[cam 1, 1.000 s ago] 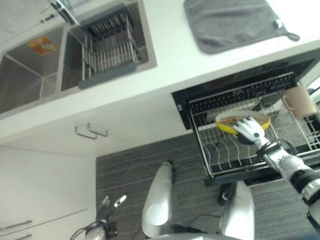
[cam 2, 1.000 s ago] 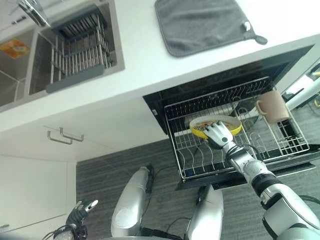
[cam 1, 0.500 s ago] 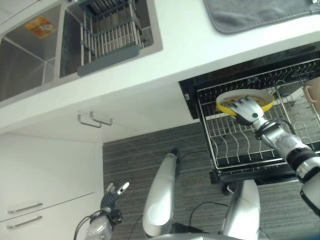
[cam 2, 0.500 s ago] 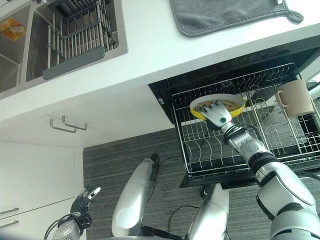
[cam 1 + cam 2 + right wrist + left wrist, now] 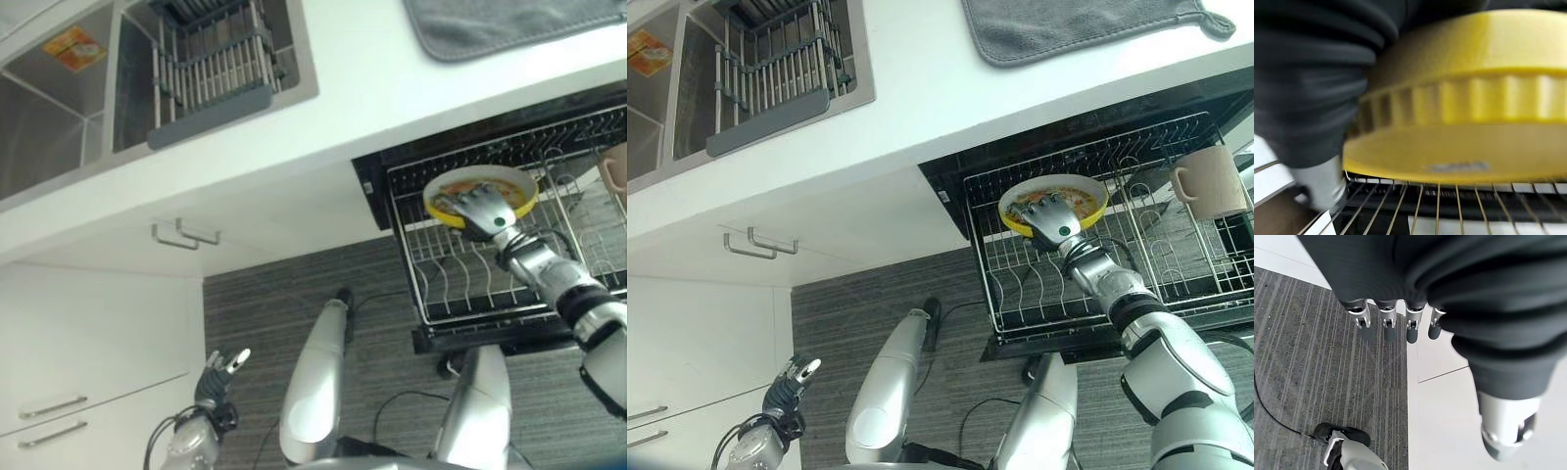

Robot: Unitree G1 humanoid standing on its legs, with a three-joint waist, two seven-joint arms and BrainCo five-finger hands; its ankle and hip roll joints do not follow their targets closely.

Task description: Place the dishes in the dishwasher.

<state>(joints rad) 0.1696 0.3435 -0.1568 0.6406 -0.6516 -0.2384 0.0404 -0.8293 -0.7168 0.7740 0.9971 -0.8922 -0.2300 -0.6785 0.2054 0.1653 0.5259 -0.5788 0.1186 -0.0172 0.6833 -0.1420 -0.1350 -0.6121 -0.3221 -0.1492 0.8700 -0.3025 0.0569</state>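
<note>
- We see the dishwasher rack [image 5: 1087, 284] pulled out below the desk [image 5: 921, 108], its wire tines mostly bare beneath and on the near side of the right hand.
- We have a yellow plate [image 5: 1054, 202] with a patterned face at the rack's back left part, held up over the wires; from the right wrist view its yellow rim [image 5: 1459, 107] sits just above the rack's wires.
- We spot a beige mug [image 5: 1212, 182] in the same rack, well apart from the right hand, off toward the rack's far right side.
- Up on the desk, well beyond the right hand, we see a grey cloth mat [image 5: 1087, 24] lying flat.
- Far off to the left of that hand there is a sink [image 5: 59, 108] set into the desk, with a wire drying basket [image 5: 211, 64] sitting in its right basin; we cannot make out anything inside it.
- Now the right hand [image 5: 1050, 219]: its fingers are opening over the near edge of the yellow plate, easing their grip on it.
- The left hand [image 5: 220, 370] hangs low by the white cabinet drawers [image 5: 59, 421], over the striped grey floor [image 5: 1327, 382]; its fingers are straight and loose, touching nothing.
</note>
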